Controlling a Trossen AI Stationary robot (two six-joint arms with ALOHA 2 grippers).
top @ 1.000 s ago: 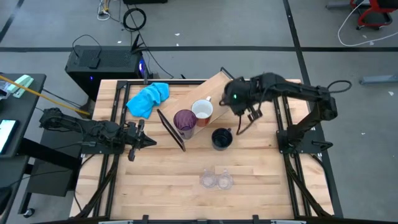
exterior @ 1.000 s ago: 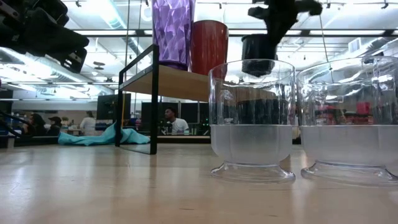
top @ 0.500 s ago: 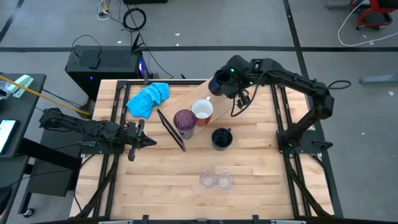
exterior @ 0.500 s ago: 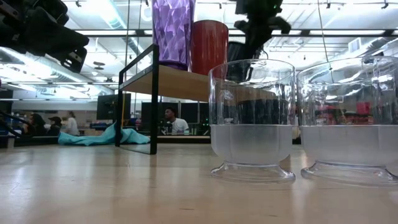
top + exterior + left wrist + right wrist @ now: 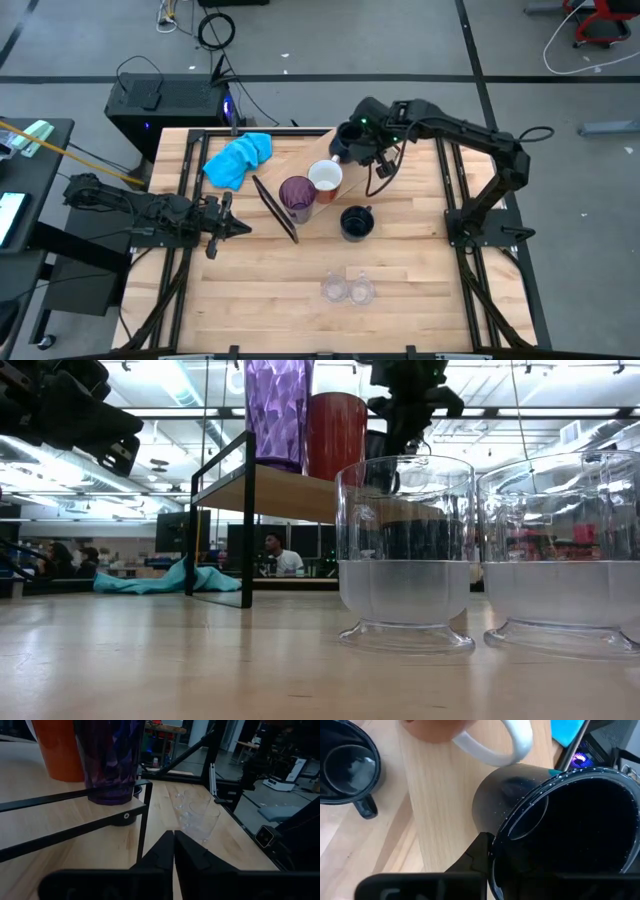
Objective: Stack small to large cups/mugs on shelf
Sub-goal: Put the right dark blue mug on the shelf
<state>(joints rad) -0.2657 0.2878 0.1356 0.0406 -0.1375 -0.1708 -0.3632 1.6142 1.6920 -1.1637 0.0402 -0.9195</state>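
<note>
My right gripper (image 5: 352,142) is shut on a dark navy mug (image 5: 560,820) over the far end of the shelf (image 5: 330,150), just beyond the white mug (image 5: 325,178), whose outer wall is orange-red (image 5: 335,435). The purple tumbler (image 5: 297,195) stands on the shelf beside the white mug. A second navy mug (image 5: 355,222) sits on the tabletop. Two clear glasses (image 5: 347,289) stand side by side near the table's near edge. My left gripper (image 5: 235,228) is shut and waits left of the shelf. My right gripper holds the navy mug by its rim (image 5: 502,840), on the side nearest the wrist. One finger (image 5: 482,851) shows against the outer wall; the dark inside of the mug hides the other. The fingers come from above. Whether the mug's base touches the shelf board I cannot tell.
A crumpled blue cloth (image 5: 238,158) lies at the table's far left. The shelf's black wire frame (image 5: 142,820) stands between my left gripper and the purple tumbler. Bare tabletop (image 5: 260,290) stretches along the near left. People sit in the room beyond the table (image 5: 275,555).
My right gripper has carried the navy mug toward the table's far edge and to the left, from the shelf's right side to above its far end beside the white mug.
</note>
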